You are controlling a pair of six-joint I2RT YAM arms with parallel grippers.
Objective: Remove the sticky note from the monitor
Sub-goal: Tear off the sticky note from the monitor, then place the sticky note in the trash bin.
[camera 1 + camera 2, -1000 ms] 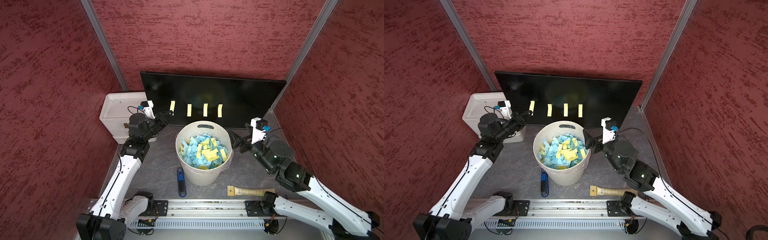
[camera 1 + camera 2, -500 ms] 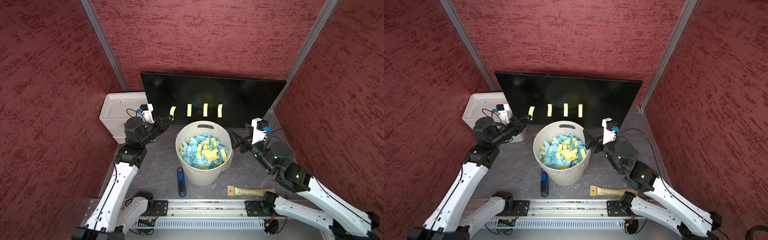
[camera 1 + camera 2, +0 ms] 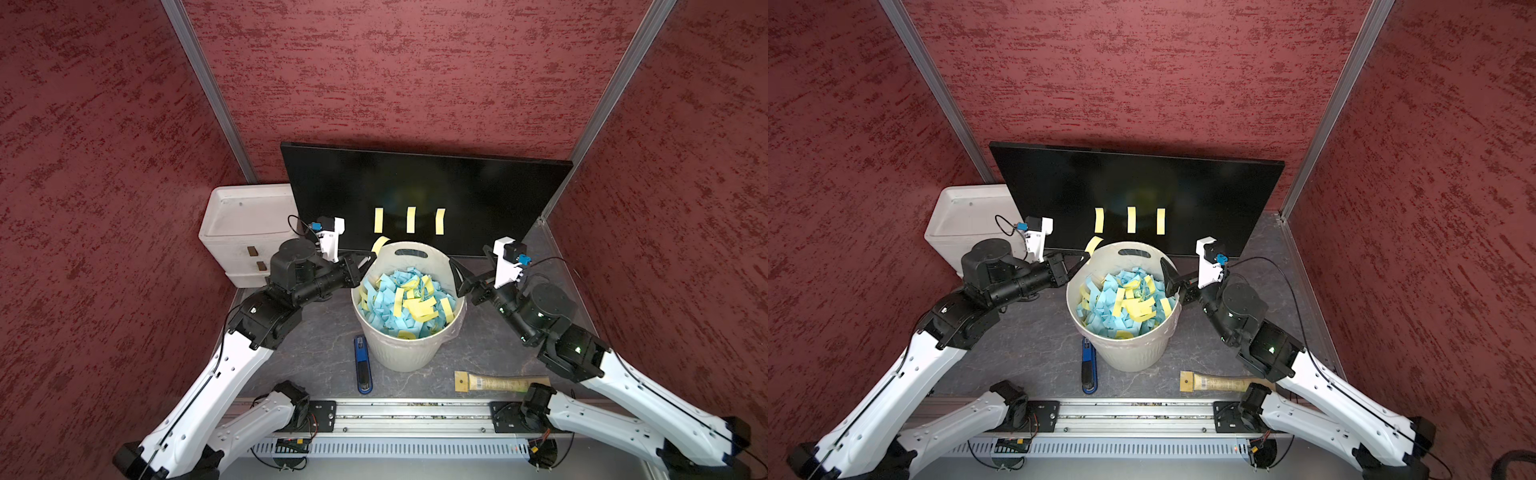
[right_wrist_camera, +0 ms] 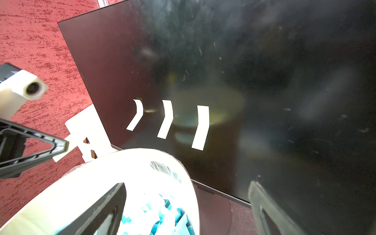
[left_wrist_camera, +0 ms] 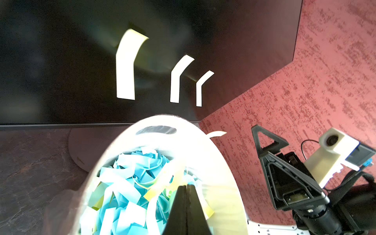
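1. Monitor (image 3: 457, 183) stands upright at 12 o'clock from the white bin (image 3: 403, 357), against the back wall. I see its dark face in both top views.
2. Three yellow notes (image 3: 410, 219) sit in a row low on the screen. In the wrist views their lower ends bend away from the glass.
3. My left gripper (image 3: 371, 258) is clenched on a fourth sticky note (image 3: 380, 244). It is off the screen and over the bin's rim at about 11 o'clock, and the note curls up from the tips.
4. My right gripper (image 3: 471, 270) is released, its jaws spread wide and holding nothing, just beside the bin's rim at 2 o'clock.
5. The bin is heaped with blue and yellow paper slips (image 3: 405, 303).
6. A blue stapler (image 3: 362, 365) lies just beside the bin at 7 o'clock. A wood-handled brush (image 3: 498, 381) lies at 4 o'clock. A white drawer box (image 3: 245, 224) sits at 10 o'clock, by the monitor's 9 o'clock edge.
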